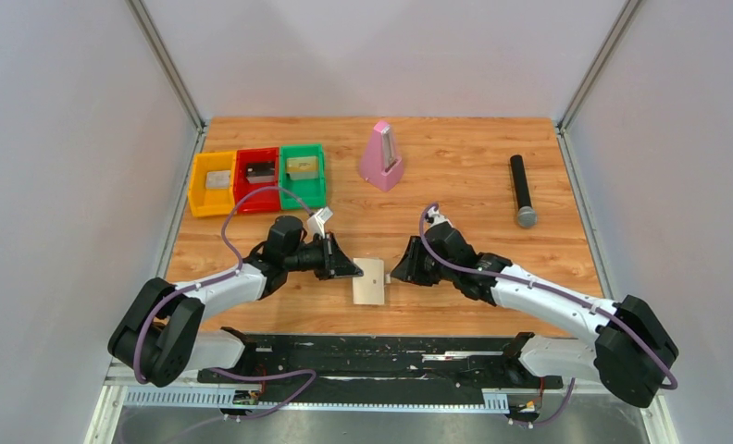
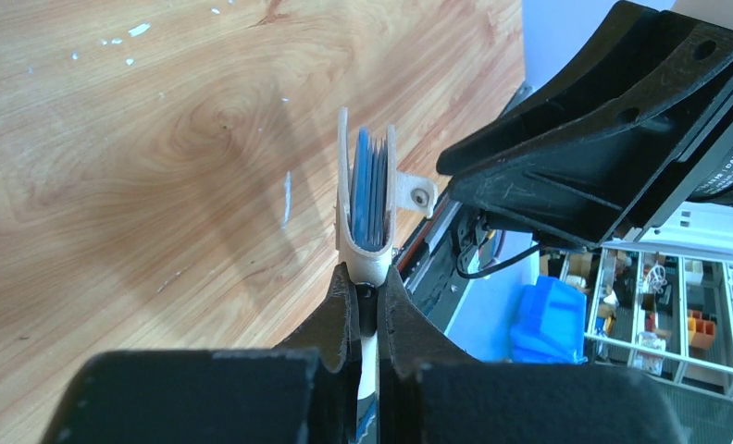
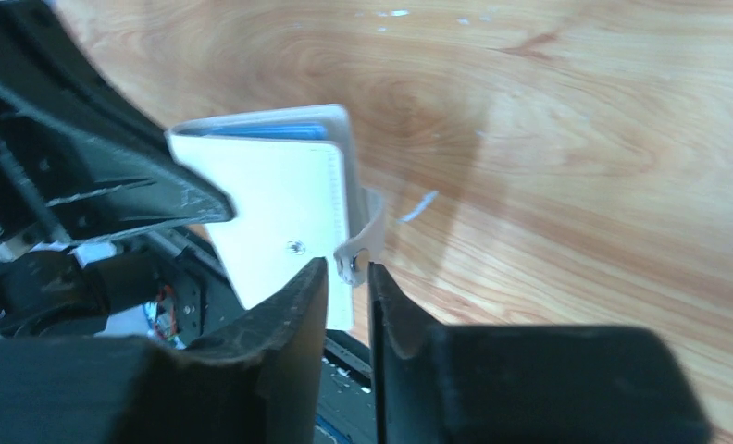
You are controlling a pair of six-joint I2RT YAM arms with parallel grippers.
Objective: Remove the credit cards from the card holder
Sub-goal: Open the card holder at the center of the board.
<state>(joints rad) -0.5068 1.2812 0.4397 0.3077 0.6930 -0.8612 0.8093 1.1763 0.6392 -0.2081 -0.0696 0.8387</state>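
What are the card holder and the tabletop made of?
The card holder: likely faux leather or soft vinyl, matte cream; stitched edge, bendy snap strap. The tabletop: wood or wood-grain laminate, slight sheen; grain and knots show, can't tell which.

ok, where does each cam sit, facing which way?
Top external: above, behind the robot, looking down on the table; left arm and right arm show.
Left wrist: looks along the left gripper, shut on the card holder.
Right wrist: looks along the right gripper, partly open at its strap.
Shared: all see the card holder.
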